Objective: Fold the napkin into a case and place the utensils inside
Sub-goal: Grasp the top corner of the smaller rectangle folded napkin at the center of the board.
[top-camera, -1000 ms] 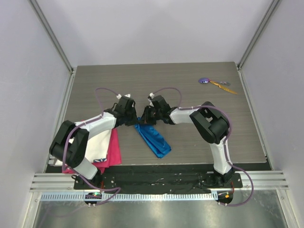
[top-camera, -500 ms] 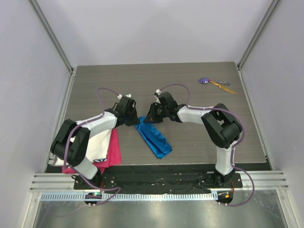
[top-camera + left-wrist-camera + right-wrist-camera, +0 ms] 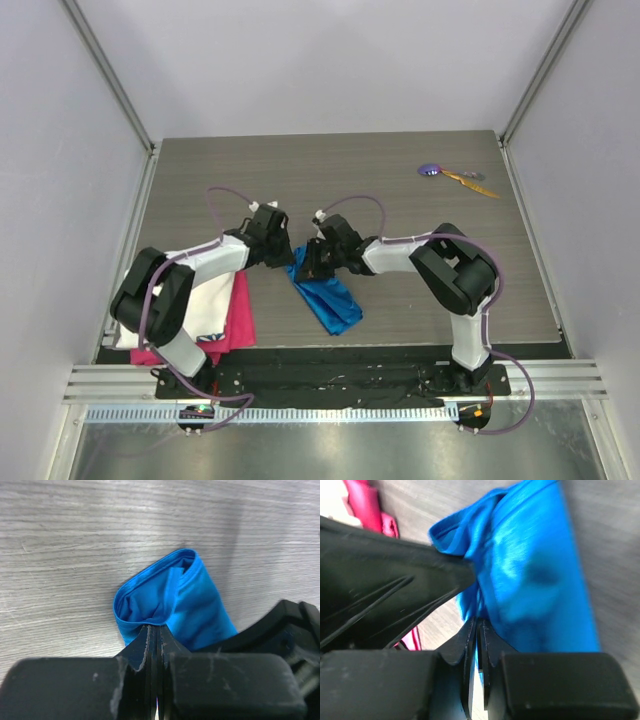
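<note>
Where white walls [image 3: 320,60] enclose the wood-grain counter [image 3: 400,210], left fingers [image 3: 141,652] and right fingers [image 3: 494,647] each pinch the napkin [image 3: 332,298] at its far end.

On table [image 3: 400,195]: napkin [image 3: 327,297] centre-front, utensils [image 3: 456,177] far right, cloth pile [image 3: 214,305] near left.

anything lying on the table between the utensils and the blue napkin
Nothing lies on the table between them. The utensils sit far right, the napkin near centre; only the right arm reaches over that stretch.
</note>
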Available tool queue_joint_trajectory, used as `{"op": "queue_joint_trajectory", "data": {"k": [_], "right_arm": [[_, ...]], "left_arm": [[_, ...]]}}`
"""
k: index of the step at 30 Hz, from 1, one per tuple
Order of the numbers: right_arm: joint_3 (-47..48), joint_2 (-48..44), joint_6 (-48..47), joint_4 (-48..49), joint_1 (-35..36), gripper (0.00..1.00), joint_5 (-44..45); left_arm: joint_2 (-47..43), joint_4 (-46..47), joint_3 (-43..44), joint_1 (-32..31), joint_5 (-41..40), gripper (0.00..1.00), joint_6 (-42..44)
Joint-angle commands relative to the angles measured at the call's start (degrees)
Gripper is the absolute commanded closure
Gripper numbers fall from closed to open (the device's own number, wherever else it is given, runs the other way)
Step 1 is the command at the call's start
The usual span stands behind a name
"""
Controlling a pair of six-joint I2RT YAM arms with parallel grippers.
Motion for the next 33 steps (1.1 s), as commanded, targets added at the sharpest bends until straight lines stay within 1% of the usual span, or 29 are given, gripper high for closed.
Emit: {"op": "queue_joint_trajectory", "data": {"k": [1,4,6,12,15,18,23,31,33], "right_arm": [[-1.8,-0.83,0.87,2.6,0.31,0.87,2.71],[-2.41,0.06,1.13,3.21,0.13,0.87,2.1],[-2.33,-1.17,0.7,2.78,0.04,0.87,2.0],[-0.13,-9.15,-4.05,-6.88,-1.09,0.85,5.34],[0.4,-10.66,-5.8,-9.52,-2.67,0.84,6.13],[1.54,-9.79,-7.3,-11.28,-4.0,0.84,5.88],[2.07,-7.33,-7.57,-11.11,-4.35,0.84,5.52],[0.14,-4.52,-5.2,-7.51,-3.04,0.85,4.64],[-0.39,-3.56,-3.97,-4.88,-1.9,0.85,4.64]], "left_arm": [[2.21,-0.46,0.59,-0.3,-0.73,1.0,-0.31],[4.32,-1.87,1.64,-0.3,-0.82,1.0,0.22],[4.07,-1.61,1.29,-0.3,-0.64,1.0,0.22],[-0.15,-2.57,0.94,-0.3,-1.26,1.0,0.84],[-0.68,-3.28,1.82,-0.3,-1.26,1.0,0.75],[-0.68,-3.37,2.34,-0.21,-0.9,1.0,0.22],[-1.03,-3.1,2.52,-0.21,-1.34,1.0,-1.01],[-0.86,-2.14,3.05,-0.21,-3.54,0.99,-3.38],[-0.16,-1.78,3.22,-0.21,-3.45,0.99,-3.99]]}}
